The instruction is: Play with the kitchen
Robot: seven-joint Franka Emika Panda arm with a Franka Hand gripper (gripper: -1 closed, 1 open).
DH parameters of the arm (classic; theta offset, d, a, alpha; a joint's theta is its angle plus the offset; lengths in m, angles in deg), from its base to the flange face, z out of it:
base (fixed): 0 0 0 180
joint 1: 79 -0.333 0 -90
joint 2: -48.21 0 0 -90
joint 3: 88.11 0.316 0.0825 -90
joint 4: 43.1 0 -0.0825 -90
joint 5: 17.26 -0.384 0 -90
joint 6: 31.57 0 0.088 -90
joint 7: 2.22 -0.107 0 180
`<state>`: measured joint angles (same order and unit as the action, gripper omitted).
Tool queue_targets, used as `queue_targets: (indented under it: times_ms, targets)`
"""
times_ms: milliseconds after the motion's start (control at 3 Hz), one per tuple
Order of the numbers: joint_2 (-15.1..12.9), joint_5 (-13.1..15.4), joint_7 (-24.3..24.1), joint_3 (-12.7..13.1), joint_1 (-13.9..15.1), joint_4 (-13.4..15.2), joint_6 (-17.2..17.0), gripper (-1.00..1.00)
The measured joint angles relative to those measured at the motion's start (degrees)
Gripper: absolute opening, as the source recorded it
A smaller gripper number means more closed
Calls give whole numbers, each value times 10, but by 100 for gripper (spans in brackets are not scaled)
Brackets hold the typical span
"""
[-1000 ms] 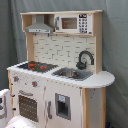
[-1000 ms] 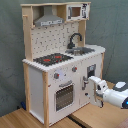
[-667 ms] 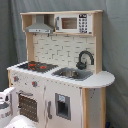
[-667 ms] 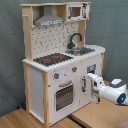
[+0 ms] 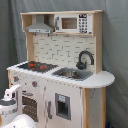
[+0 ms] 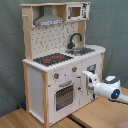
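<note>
The kitchen point(image 5: 70, 100) is a tall white and light-wood toy with a black-and-red hob point(image 5: 35, 65), a black faucet point(image 5: 85, 59) over the sink point(image 5: 72, 74), and a grey hood point(image 5: 39, 25). In the second exterior view the kitchen point(image 6: 37, 85) stands left of centre, its windowed oven door point(image 6: 64, 95) shut. My gripper point(image 6: 84, 82) reaches in from the second exterior view's right. It hovers just in front of the white cabinet front beside the oven, just below the knobs point(image 6: 74, 70). In the first exterior view only my white arm point(image 5: 10, 102) shows at the lower left, covering part of the oven.
The kitchen stands on a wooden table point(image 6: 95, 112) with a seam running across it. A grey curtain point(image 5: 117, 50) hangs behind. A toy microwave point(image 6: 75, 11) sits in the top shelf beside the hood. The rounded counter end point(image 5: 102, 79) juts out beyond the sink.
My arm has moved in from the second exterior view's right and slightly up, bringing the gripper closer to the cabinet front. The kitchen itself has not changed.
</note>
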<state>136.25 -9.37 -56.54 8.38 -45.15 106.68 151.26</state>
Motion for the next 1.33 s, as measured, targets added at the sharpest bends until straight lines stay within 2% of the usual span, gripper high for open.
queue_targets:
  times_ms: [333,667,1333]
  targets:
    - [0,0,13,-3,46,-35,24,100]
    - [0,0,30,-3,85,-58,58,100]
    - [0,-4,73,2,150,-72,145,100]
